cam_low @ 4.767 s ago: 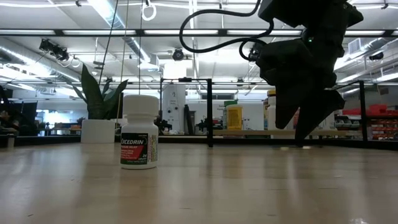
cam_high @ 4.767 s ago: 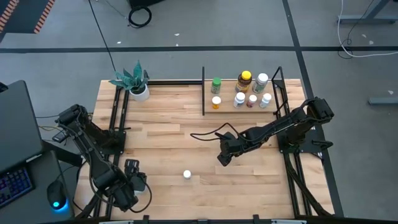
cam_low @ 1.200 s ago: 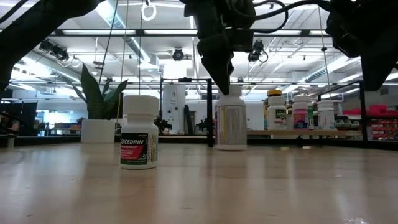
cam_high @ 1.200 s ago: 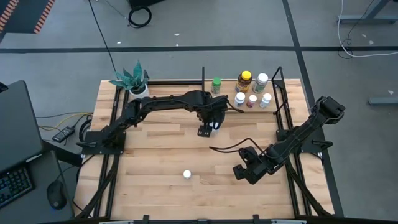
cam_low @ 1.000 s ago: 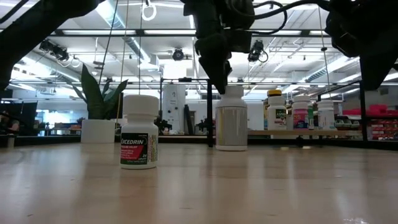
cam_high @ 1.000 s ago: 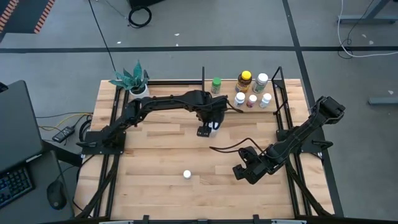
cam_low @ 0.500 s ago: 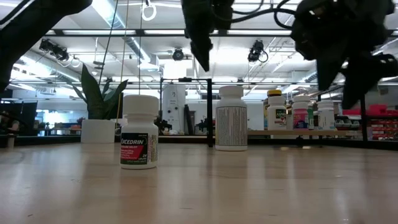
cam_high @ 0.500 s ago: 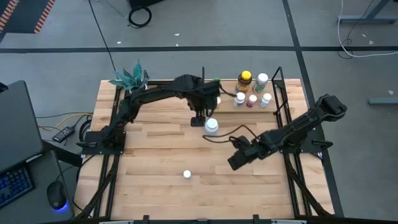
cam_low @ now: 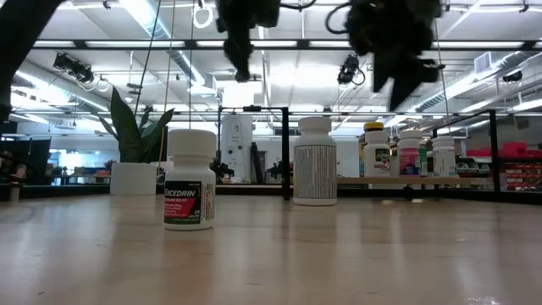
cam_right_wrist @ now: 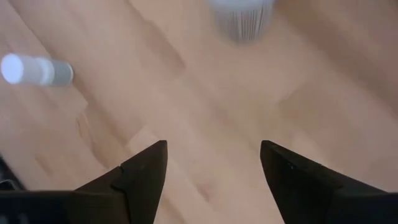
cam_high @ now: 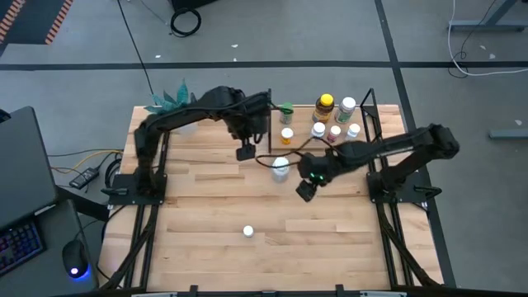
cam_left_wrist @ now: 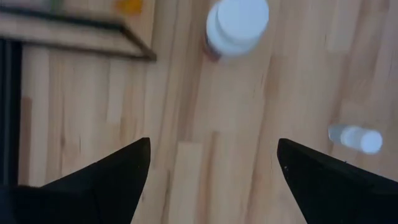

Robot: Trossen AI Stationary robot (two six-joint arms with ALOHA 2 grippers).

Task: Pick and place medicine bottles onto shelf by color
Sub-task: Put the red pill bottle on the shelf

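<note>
Two white bottles stand off the shelf [cam_high: 326, 142]: a larger bottle [cam_high: 280, 167] mid-surface just in front of it, and a small one [cam_high: 247, 232] well apart toward the near edge. Left gripper [cam_high: 245, 153] hovers beside the shelf's near-left corner, fingers [cam_left_wrist: 112, 177] spread wide, nothing between them. Right gripper [cam_high: 305, 191] hangs just beside the larger bottle, fingers [cam_right_wrist: 143, 174] apart and empty, likely lining up for a pick. Seven bottles sit on the shelf, green-capped [cam_high: 286, 109] and yellow-capped [cam_high: 325, 102] at the back, apparently sorted by color. Wrist views are smeared; shelf labels unreadable; the low view crops both grippers at their tops.
</note>
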